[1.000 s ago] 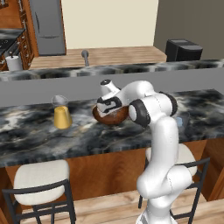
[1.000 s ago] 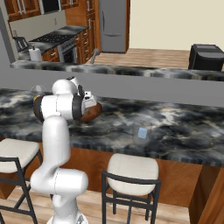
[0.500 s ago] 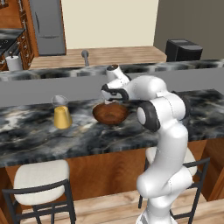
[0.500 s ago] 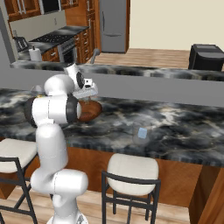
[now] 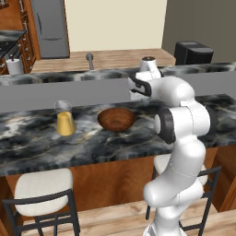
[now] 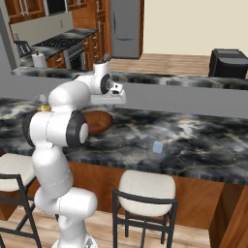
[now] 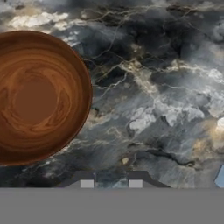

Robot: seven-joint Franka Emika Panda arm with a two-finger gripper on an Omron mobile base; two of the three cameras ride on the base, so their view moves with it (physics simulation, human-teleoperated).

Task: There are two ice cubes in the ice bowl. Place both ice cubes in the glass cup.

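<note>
Claw (image 7: 111, 183) clenched on what looks like an ice cube (image 7: 111, 178), beside the empty bowl (image 7: 35, 96); next, carry it over the glass (image 5: 65, 120).

You see a reddish-brown ice bowl (image 7: 39, 96) with swirling wood grain, on a black marble counter (image 7: 166, 87) veined white and tan. Your glass cup (image 5: 65, 119) is yellow-orange below, clear above. An ice cube (image 6: 158, 147) is pale blue. The stools (image 5: 41, 191) have cream seats on black frames.
</note>
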